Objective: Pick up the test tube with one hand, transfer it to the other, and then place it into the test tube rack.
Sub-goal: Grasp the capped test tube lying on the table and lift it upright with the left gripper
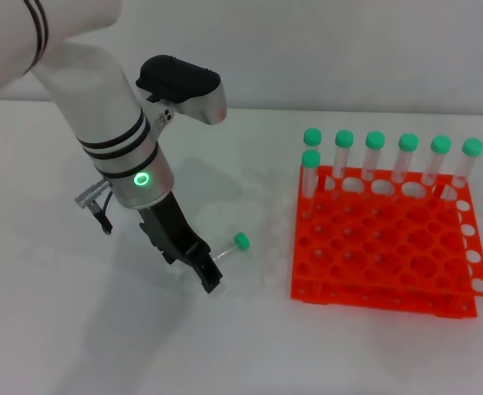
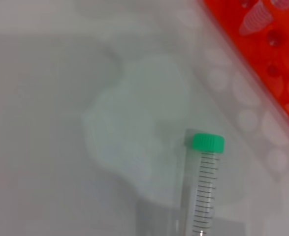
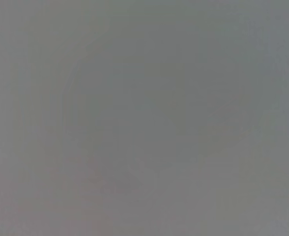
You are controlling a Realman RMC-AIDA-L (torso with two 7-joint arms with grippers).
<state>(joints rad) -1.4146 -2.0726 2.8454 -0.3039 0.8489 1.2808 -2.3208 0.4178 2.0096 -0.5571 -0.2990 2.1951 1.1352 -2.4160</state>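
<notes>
The test tube point(image 1: 229, 248), clear with a green cap point(image 1: 240, 241), lies on the white table left of the orange test tube rack point(image 1: 373, 284). My left gripper point(image 1: 202, 270), black and forked under the arm's green ring, is down over the tube's middle, touching or nearly touching it. The left wrist view shows the tube point(image 2: 203, 191) with its graduation marks and green cap point(image 2: 208, 142), cap end pointing toward the rack's corner point(image 2: 262, 54). My right gripper is out of view; its wrist view is plain grey.
Several green-capped tubes point(image 1: 374, 156) stand upright along the rack's back row, and one more point(image 1: 310, 173) stands just in front at the left corner. The white table point(image 1: 76, 329) stretches left of and in front of the arm.
</notes>
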